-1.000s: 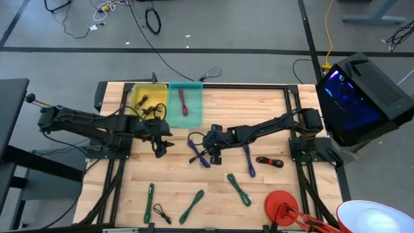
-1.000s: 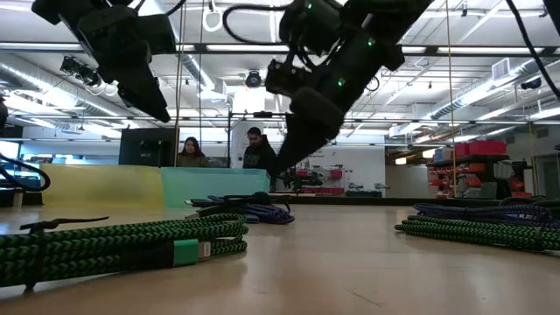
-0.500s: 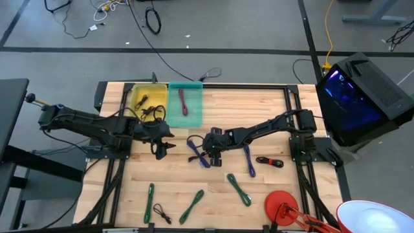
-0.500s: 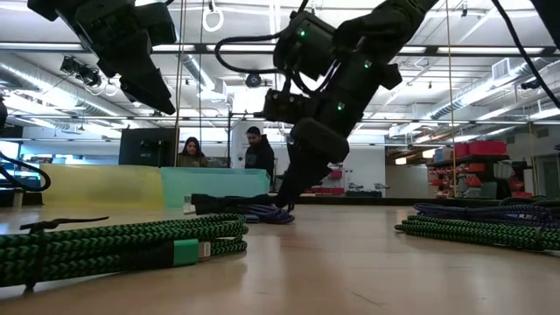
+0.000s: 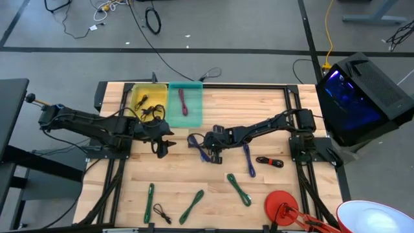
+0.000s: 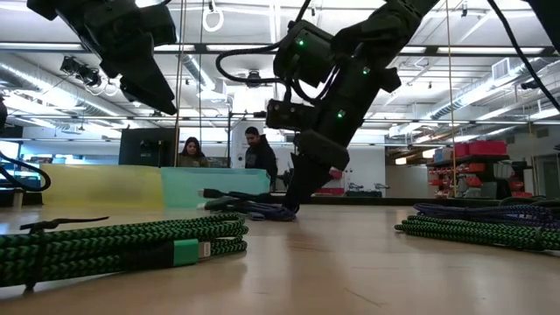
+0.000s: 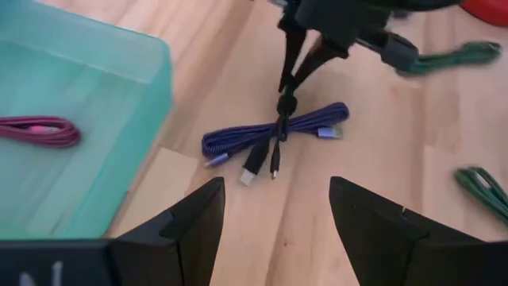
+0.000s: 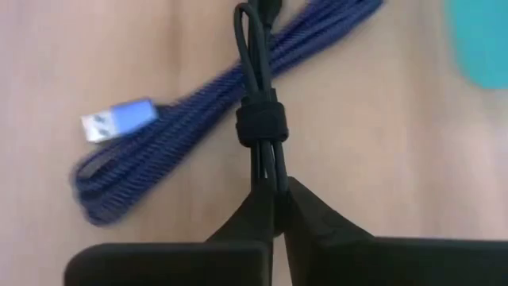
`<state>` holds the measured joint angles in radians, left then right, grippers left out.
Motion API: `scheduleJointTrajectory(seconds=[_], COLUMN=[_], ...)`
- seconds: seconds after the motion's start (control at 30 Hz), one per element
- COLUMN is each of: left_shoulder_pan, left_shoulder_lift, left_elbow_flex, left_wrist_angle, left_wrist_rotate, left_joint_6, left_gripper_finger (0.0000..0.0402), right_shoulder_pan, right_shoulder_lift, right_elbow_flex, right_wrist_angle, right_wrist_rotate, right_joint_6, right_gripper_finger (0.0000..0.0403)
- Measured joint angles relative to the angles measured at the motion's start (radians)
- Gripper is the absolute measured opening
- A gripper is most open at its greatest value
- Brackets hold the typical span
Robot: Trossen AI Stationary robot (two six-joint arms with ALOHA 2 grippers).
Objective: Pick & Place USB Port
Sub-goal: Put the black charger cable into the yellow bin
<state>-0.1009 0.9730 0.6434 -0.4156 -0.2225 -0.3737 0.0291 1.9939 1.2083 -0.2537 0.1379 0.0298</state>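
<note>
Left gripper (image 5: 162,147) hovers, jaws apart, beside the teal bin (image 5: 185,105). Both wrist views show the right gripper (image 8: 275,208) jaws clamped on the black cable (image 8: 258,119), pressed between them, overlying the blue USB cable (image 5: 199,149) mid-tabletop.

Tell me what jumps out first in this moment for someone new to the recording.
The right gripper, near the table's middle, is shut on a thin black cable lying across a coiled blue cable. The left gripper hangs open just beside it. Behind them, at the table's far edge, sit a yellow bin and a teal bin holding a magenta cable.
</note>
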Motion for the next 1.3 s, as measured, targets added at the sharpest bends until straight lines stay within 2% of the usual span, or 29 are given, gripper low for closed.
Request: scheduleJointTrajectory(seconds=[0.1, 0.27, 0.37, 0.57, 0.7, 0.8, 0.87, 1.03, 1.3], left_shoulder_pan=[0.0, 0.0, 0.0, 0.001, 0.012, 0.035, 0.052, 0.085, 0.123], left_shoulder_lift=[0.0, 0.0, 0.0, 0.0, 0.0, 0.0, 0.0, 0.0, 0.003], left_elbow_flex=[0.0, 0.0, 0.0, 0.0, 0.0, 0.0, 0.0, 0.0, 0.0], left_wrist_angle=[0.001, 0.006, 0.058, 0.308, 0.544, 0.728, 0.837, 1.038, 1.089], left_wrist_rotate=[-0.01, -0.01, -0.035, -0.072, -0.09, -0.127, -0.136, -0.053, 0.123], left_joint_6=[-0.009, -0.016, -0.016, 0.101, 0.251, 0.361, 0.422, 0.493, 0.44], left_gripper_finger=[0.0232, 0.0232, 0.0232, 0.0232, 0.0232, 0.0232, 0.0232, 0.0232, 0.0232], right_shoulder_pan=[-0.025, -0.047, -0.05, -0.071, -0.074, -0.065, -0.058, -0.043, -0.031], right_shoulder_lift=[-0.034, -0.127, -0.202, -0.357, -0.431, -0.444, -0.445, -0.441, -0.44], right_elbow_flex=[-0.001, -0.001, -0.001, -0.001, 0.0, 0.0, 0.0, 0.0, 0.0], right_wrist_angle=[-0.008, 0.04, 0.041, 0.105, 0.281, 0.403, 0.446, 0.512, 0.566], right_wrist_rotate=[-0.006, -0.116, -0.081, 0.07, -0.007, -0.099, -0.125, -0.13, -0.121], right_joint_6=[-0.005, -0.025, -0.031, -0.027, -0.032, -0.057, -0.064, -0.076, -0.094], right_gripper_finger=[0.0007, 0.0004, 0.0004, 0.0004, 0.0004, 0.0004, 0.0004, 0.0004, 0.0004])
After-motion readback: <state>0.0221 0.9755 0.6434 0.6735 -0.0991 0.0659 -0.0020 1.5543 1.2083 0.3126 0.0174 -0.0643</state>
